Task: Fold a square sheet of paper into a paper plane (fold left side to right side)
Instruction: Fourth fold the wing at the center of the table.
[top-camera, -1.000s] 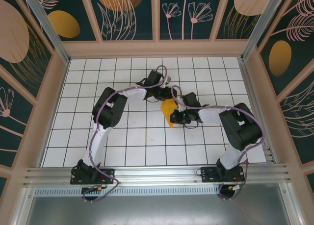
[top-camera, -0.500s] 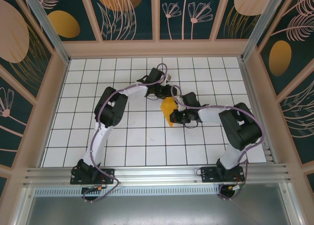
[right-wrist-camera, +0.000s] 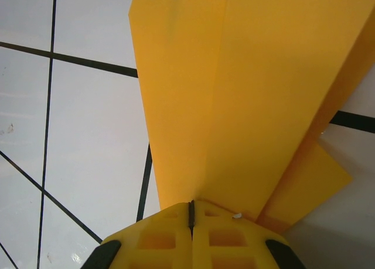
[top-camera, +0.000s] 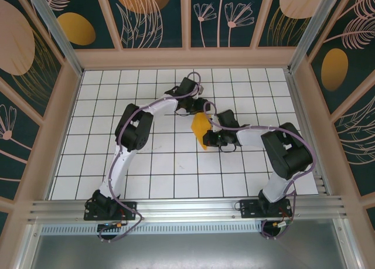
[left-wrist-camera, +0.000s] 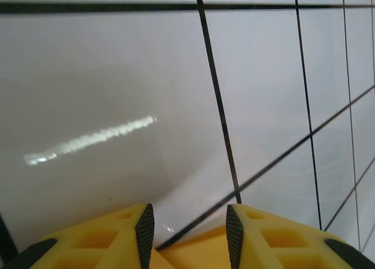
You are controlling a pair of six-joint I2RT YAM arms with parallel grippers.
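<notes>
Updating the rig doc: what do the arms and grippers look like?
White links, black joints, purple cable along left arm and right arm; black bases. Yellow fingers with moulded pockets, black inner pads, on left gripper and right gripper.

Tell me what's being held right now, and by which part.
The right end effector pinches the folded orange paper by the edge of its stacked layers. The left end effector is open, holding nothing.

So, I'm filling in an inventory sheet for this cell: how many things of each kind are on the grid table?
folded orange-yellow paper: 1
robot arms: 2, the left arm with its left claw open, the right arm with its right claw shut on the paper
total: 3
</notes>
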